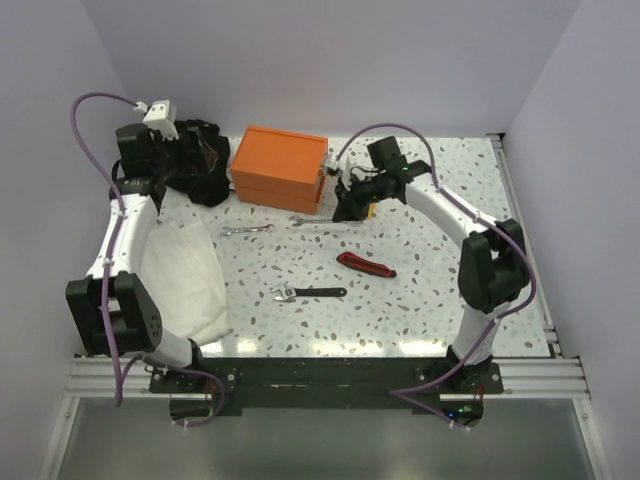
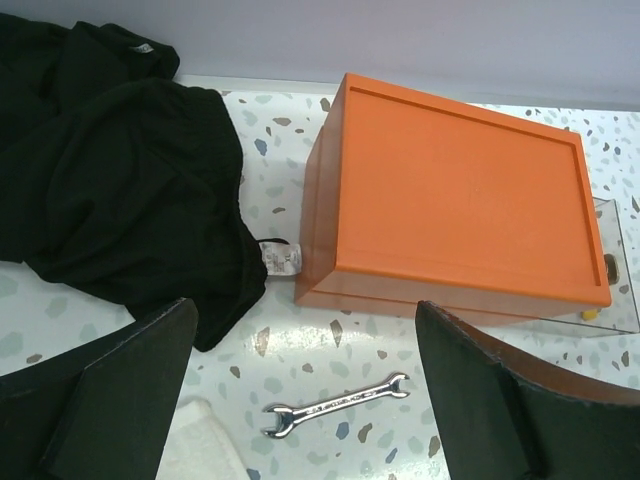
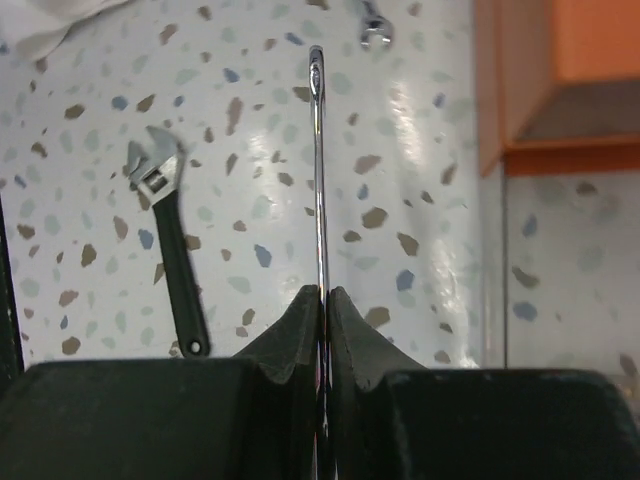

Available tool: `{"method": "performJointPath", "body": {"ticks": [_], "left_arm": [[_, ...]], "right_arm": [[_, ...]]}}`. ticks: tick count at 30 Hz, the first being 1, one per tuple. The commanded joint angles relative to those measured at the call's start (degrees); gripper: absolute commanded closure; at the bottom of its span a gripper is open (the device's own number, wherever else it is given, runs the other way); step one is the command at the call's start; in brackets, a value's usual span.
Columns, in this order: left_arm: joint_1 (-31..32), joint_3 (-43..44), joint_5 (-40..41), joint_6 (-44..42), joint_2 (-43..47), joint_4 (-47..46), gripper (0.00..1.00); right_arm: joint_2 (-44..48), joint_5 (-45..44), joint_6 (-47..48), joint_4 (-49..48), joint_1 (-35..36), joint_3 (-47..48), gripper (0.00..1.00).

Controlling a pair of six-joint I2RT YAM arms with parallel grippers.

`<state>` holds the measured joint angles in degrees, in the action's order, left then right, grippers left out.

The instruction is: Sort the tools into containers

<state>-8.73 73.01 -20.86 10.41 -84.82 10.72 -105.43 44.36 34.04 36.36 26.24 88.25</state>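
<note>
My right gripper (image 1: 350, 205) (image 3: 321, 300) is shut on a slim silver wrench (image 3: 317, 170) (image 1: 318, 222), held edge-on low over the table just right of the orange box (image 1: 280, 168) (image 3: 560, 80). A clear drawer tray (image 2: 612, 250) sticks out of the box's right end with something yellow inside. My left gripper (image 1: 175, 158) (image 2: 305, 395) is open and empty high up to the left of a second silver wrench (image 2: 335, 405) (image 1: 247, 229). A dark-handled adjustable wrench (image 1: 308, 293) (image 3: 165, 250) and a red-and-black knife (image 1: 365, 264) lie mid-table.
A black cloth bundle (image 1: 205, 165) (image 2: 110, 190) lies left of the orange box. A white cloth (image 1: 185, 275) (image 2: 205, 445) covers the left side of the table, near the left arm. Walls close the back and sides.
</note>
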Motion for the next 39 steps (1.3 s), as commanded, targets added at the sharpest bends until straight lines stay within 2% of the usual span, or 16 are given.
{"method": "performJointPath", "body": {"ticks": [1,4,5,7,10,18,27,32,39], "left_arm": [[0.29,2.57,-1.55,2.33,-3.16,-3.95,0.05],[0.38,3.36,-1.72,3.12,-5.35,-4.48,0.05],[0.38,3.89,-1.81,3.47,-5.88,-4.65,0.05],[0.65,4.5,-1.81,4.08,-7.38,-4.74,0.05],[1.52,5.73,-1.55,4.09,-8.61,-4.74,0.05],[2.58,5.39,-0.32,2.59,-8.53,-4.66,0.05],[2.76,4.24,0.21,2.15,-8.26,-5.1,0.05],[3.02,3.89,0.3,2.33,-8.17,-5.18,0.05],[3.19,2.57,1.61,1.8,-7.3,-5.45,0.05]], "right_arm": [[3.65,3.71,-19.69,-14.89,-5.93,-0.27,1.0],[3.91,3.98,-29.88,-21.12,-9.97,-0.09,1.0],[3.83,3.98,-35.83,-22.81,-10.94,-0.09,1.0],[2.86,3.98,-40.87,-25.89,-13.23,0.08,1.0],[1.89,3.72,-40.55,-25.46,-14.9,0.87,1.0],[0.57,4.69,-35.36,-16.86,-19.03,2.72,1.0],[-4.87,0.91,-34.39,-10.0,-19.74,6.67,1.0],[-10.57,-1.55,-40.36,-11.83,-19.65,10.27,1.0],[-14.1,-1.82,-46.96,-14.91,-18.51,13.35,1.0]]}}
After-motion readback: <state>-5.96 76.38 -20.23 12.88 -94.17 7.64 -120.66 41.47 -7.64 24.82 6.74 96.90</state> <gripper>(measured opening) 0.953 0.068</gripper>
